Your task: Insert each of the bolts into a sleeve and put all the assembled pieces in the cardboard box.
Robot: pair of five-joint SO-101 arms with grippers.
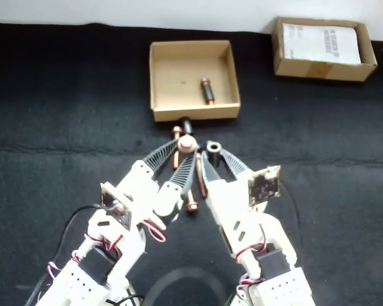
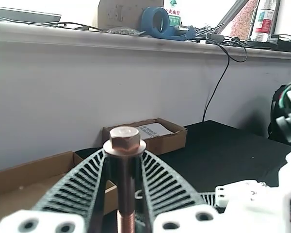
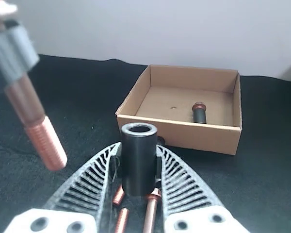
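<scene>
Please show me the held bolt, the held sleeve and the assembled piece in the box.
held bolt [image 2: 125,138]: left wrist view, on its hexagonal head.
held sleeve [image 3: 138,165]: right wrist view, on its side wall.
assembled piece [image 1: 208,94]: high view, on its dark sleeve part.

An assembled piece [image 1: 207,91] lies in the box [image 1: 195,113]. Just before the box the left tool [image 1: 184,152] holds a bolt [image 1: 187,144] upright, left of the sleeve [image 1: 214,148] in the right tool [image 1: 216,158]; loose bolts [image 1: 191,204] lie on the counter [image 1: 64,127] beneath.
</scene>
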